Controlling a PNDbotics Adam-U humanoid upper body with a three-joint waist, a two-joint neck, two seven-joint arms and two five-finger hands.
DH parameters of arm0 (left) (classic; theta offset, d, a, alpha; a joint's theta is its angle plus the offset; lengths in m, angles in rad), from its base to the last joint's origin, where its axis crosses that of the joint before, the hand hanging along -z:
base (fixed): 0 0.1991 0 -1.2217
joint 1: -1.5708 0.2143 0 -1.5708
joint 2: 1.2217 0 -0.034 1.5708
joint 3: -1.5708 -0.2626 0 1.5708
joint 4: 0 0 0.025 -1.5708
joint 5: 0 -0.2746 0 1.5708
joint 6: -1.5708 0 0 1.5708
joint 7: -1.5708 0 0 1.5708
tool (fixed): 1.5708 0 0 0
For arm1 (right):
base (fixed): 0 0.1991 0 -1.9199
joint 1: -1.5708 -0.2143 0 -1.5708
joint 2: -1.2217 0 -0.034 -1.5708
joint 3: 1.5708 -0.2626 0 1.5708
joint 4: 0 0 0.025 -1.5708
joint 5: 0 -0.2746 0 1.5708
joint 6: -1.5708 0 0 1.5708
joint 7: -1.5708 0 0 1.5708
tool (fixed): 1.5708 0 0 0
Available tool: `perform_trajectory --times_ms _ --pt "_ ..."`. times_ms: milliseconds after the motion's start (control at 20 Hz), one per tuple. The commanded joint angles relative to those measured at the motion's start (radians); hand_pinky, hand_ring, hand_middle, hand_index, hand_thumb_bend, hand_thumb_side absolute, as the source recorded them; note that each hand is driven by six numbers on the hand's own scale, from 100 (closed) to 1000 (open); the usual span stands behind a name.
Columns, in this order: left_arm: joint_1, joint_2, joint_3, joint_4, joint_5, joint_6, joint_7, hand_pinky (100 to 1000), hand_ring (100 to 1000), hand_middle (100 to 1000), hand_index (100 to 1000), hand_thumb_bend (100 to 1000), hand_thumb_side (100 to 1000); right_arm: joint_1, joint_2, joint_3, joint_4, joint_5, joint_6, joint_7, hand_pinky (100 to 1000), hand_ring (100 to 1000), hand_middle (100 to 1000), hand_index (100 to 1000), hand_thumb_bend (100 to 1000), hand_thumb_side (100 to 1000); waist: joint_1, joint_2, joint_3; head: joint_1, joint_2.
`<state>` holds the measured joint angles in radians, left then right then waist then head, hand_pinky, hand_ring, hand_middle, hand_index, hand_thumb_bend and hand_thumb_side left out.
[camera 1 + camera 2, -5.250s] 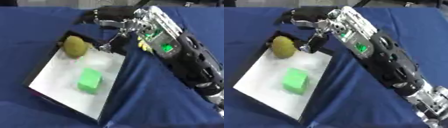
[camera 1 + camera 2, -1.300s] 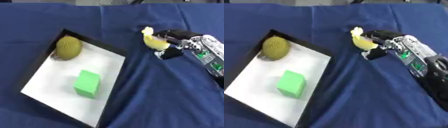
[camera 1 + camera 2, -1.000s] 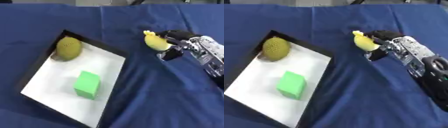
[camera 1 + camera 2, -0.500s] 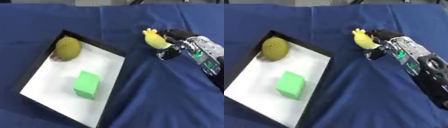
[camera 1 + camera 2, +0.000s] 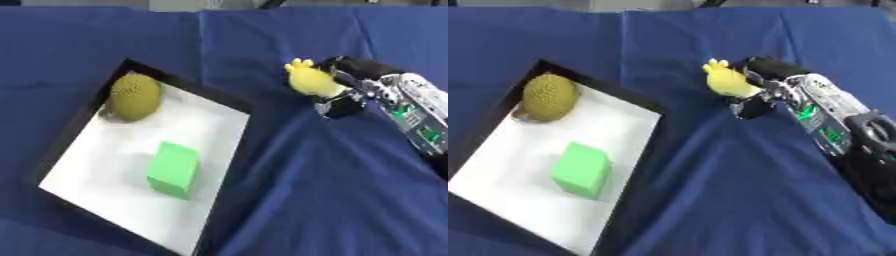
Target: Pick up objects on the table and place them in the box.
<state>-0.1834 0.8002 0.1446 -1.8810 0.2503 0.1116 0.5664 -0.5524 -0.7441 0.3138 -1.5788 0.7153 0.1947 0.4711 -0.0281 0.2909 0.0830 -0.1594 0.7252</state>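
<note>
Right hand (image 5: 767, 92) was seen entering from the right side, its fingers curled around a small yellow object (image 5: 728, 81), which was gripped at the hand's far-left tip above the blue cloth (image 5: 710, 190). The left hand was not shown in either view. Well apart to the hand's left, the box (image 5: 229, 165) lay on the cloth, and two things were already held in it: a green block (image 5: 173, 169) nearer the camera and a rough yellow-green fruit (image 5: 133, 96) in the far corner. The task was judged to be well advanced, with the yellow object gripped but not yet carried over and released into the box.
</note>
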Motion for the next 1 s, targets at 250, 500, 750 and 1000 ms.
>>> perform_trajectory --times_ms 250,500,750,1000 --pt "-0.003 0.027 0.007 -0.011 -0.006 -0.002 -0.006 893 796 720 838 203 742 0.006 -0.072 -0.048 -0.107 -0.035 0.038 -0.026 832 833 667 804 100 332 0.011 -0.013 0.000 0.008 -0.012" --pt "-0.001 0.029 0.007 -0.013 -0.009 -0.003 -0.007 893 797 721 838 203 740 0.024 -0.095 -0.061 -0.157 -0.055 0.059 -0.081 831 826 647 790 100 307 0.008 -0.019 0.004 0.011 -0.008" --pt "-0.001 0.029 0.006 -0.015 -0.010 -0.003 -0.009 894 798 722 838 202 740 0.021 -0.109 -0.086 -0.240 -0.105 0.070 -0.094 832 810 614 768 100 239 0.005 -0.024 0.004 -0.009 -0.005" --pt "0.000 0.026 0.004 -0.017 -0.013 -0.003 -0.010 894 798 722 838 202 739 -0.055 -0.102 -0.103 -0.346 -0.198 0.065 -0.113 825 759 562 727 100 186 0.003 -0.034 0.001 -0.043 -0.003"
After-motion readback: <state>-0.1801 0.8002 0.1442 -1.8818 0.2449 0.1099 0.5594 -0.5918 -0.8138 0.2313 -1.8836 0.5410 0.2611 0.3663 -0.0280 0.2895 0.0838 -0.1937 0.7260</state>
